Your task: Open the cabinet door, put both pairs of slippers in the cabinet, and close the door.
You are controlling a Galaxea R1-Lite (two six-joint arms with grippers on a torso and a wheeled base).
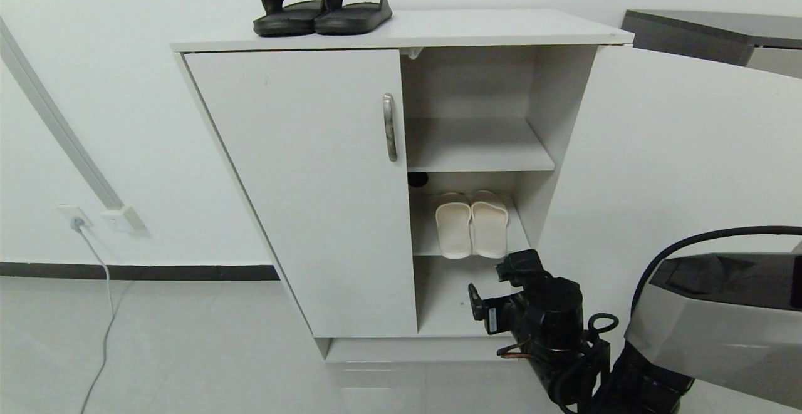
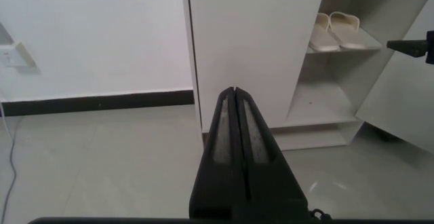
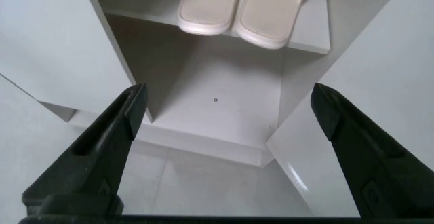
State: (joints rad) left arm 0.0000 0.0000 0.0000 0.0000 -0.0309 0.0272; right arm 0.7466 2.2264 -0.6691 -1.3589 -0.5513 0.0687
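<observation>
1. Right gripper (image 1: pixel 492 279): held low in front of the cabinet's (image 1: pixel 438 25) open right half, level with the bottom compartment (image 1: pixel 448 295). Its fingers (image 3: pixel 102 156) are spread wide and nothing is between them.
2. Left gripper (image 2: pixel 234 98): low over the floor, pointed at the foot of the closed left door (image 1: pixel 301 188). The jaws are pressed together and carry nothing.
3. White slippers (image 1: pixel 471 223): side by side on the middle shelf, just above and behind the right gripper, not touching it.
4. Black slippers (image 1: pixel 322 5): paired on the cabinet top, toward its left end, well apart from both grippers.
5. Right door (image 1: pixel 677 151): swung wide open, standing close beside the right arm's outer side.
6. Upper shelf (image 1: pixel 476 144): bare. The bottom compartment is also bare.
7. Handle (image 1: pixel 390 127): upright metal bar at the left door's inner edge, next to the opening.
8. Wall socket (image 1: pixel 75 218): to the cabinet's left, with a cable (image 1: pixel 106 314) trailing to the floor.
</observation>
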